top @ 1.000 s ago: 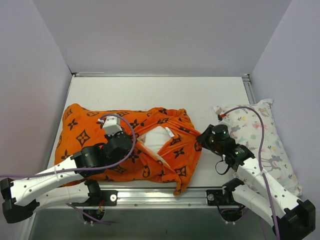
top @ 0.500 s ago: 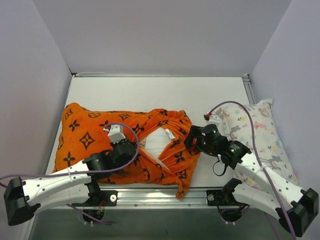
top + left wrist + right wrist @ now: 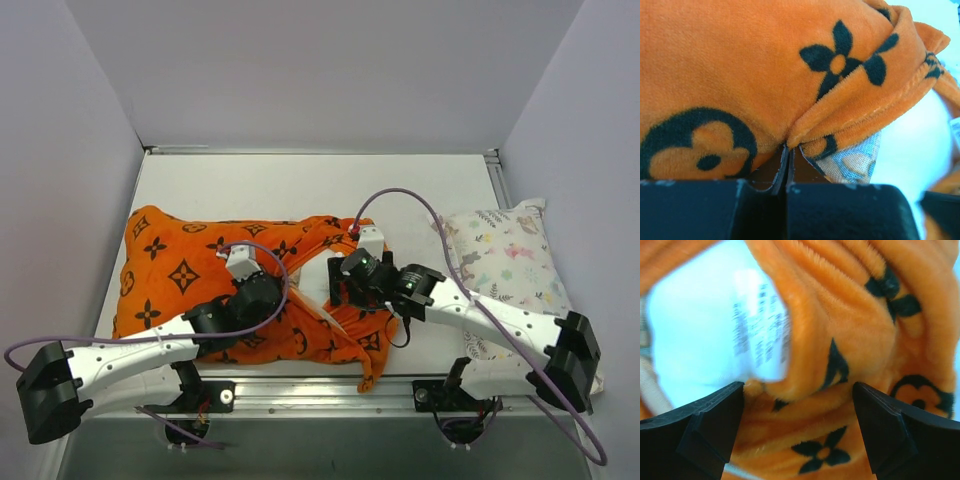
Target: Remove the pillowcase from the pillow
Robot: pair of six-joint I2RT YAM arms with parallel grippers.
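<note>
The orange pillowcase with black motifs lies at the left and middle of the table. At its bunched right-hand opening the white pillow shows through. My left gripper is shut, and in the left wrist view its tips pinch a fold of the pillowcase at the hem, where pale lining peeks out beside the pillow. My right gripper hovers open over the opening. Its fingers straddle orange folds, with the pillow and its printed label just beyond.
A floral and animal-print pillow lies along the right side of the table against the wall. The table is walled on three sides. A metal rail runs along the near edge between the arm bases.
My right gripper opened and swung left from beside the floral pillow to the pillowcase opening. My left gripper shifted right, staying shut, and the orange fabric moved with it.
</note>
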